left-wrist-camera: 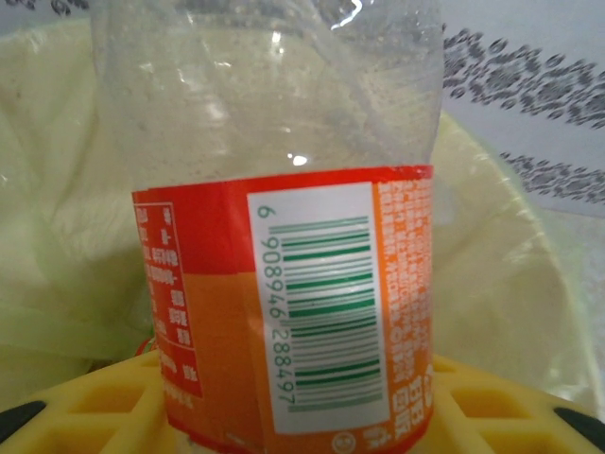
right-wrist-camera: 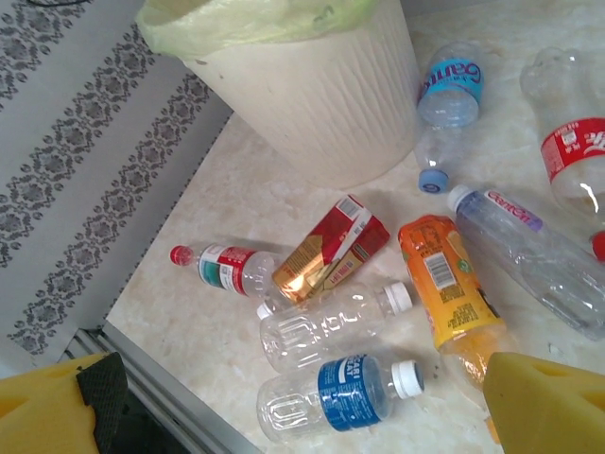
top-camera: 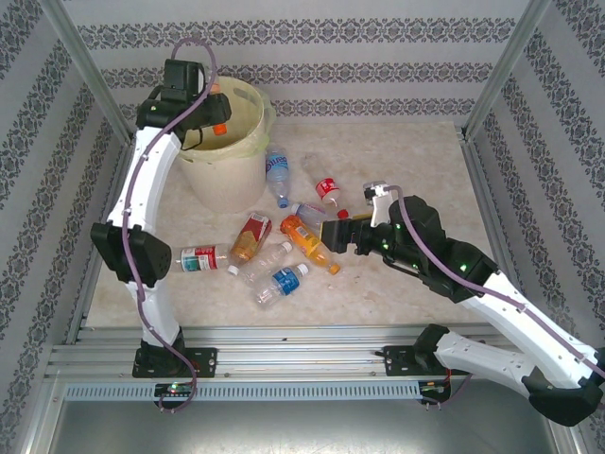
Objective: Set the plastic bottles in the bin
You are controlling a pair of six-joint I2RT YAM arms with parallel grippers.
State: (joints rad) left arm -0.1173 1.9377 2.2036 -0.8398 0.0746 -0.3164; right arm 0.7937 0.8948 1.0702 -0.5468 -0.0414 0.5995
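Nearest the arms, the right tool [right-wrist-camera: 298, 414] is hovering with its jaws spread wide and gripping nothing. It is looking down on the loose bottles lying on their sides on the desk [right-wrist-camera: 208, 218]. The blue-labelled bottle [right-wrist-camera: 340, 397] is lying below it, between its pads. The orange bottle [right-wrist-camera: 449, 288] is lying just beside one pad, close to a clear unlabelled bottle [right-wrist-camera: 326, 323]. They are looking empty, so I am judging them light, thin-walled, slick and ready to roll or buckle. Taking one gently across the labelled middle is looking safest. Farther off, the left tool [left-wrist-camera: 293, 407] is gripping an orange-labelled bottle [left-wrist-camera: 284, 284] around its labelled part. It is holding the bottle over the mouth of the bin [top-camera: 227, 180], whose pale yellow liner is showing behind it.
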